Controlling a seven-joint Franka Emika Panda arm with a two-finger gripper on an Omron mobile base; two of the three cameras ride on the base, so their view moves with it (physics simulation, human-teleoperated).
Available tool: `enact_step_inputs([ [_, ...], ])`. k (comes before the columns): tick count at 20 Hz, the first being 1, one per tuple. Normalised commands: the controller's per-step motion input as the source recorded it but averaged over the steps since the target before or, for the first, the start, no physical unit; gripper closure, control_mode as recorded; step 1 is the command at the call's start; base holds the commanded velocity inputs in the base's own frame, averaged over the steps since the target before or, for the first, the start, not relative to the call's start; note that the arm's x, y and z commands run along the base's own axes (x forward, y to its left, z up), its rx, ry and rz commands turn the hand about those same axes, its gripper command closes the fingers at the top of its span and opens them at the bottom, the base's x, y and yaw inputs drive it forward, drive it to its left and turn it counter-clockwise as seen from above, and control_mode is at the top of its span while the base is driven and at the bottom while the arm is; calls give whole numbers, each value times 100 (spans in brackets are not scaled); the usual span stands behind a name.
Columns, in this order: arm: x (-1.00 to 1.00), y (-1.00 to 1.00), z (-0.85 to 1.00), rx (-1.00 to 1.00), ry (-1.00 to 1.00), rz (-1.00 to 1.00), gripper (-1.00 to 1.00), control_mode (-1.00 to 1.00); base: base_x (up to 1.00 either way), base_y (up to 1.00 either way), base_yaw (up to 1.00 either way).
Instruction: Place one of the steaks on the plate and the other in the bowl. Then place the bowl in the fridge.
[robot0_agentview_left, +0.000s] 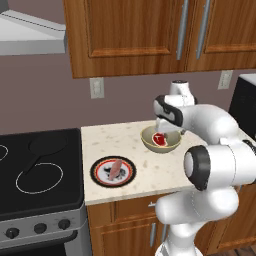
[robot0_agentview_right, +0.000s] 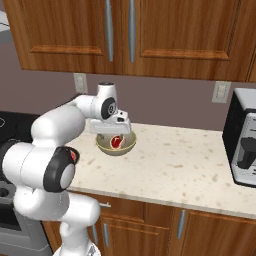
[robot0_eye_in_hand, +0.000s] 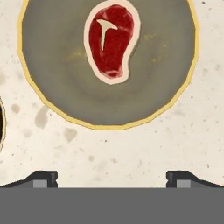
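Counter carries everything; stove sits left of it, coffee machine far right. Plate is near the counter's front left with one steak on it. Bowl stands farther back, right of the plate, second steak lying inside. Gripper hovers above the bowl's near rim, fingers spread wide, holding nothing. Risks: a thin rim pinch may slip or tip the bowl, spilling the steak; the swing toward the fridge could clip the upper cabinets.
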Motion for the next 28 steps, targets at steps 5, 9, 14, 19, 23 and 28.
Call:
enact_step_inputs([
  [5, -88, 0, 32, 0, 2, -11, -100, -100, 0, 0, 0],
  [9, -86, 0, 43, 0, 4, -10, -100, -100, 0, 0, 0],
  [14, -45, 0, 11, 0, 18, -10, -100, -100, 0, 0, 0],
  [19, -4, 0, -2, 0, 4, 0, -100, -100, 0, 0, 0],
  [23, 0, 0, -2, 0, 0, -4, -100, -100, 0, 0, 0],
  [28, 0, 0, 0, 0, 0, 0, -100, 100, -38, -6, -48],
])
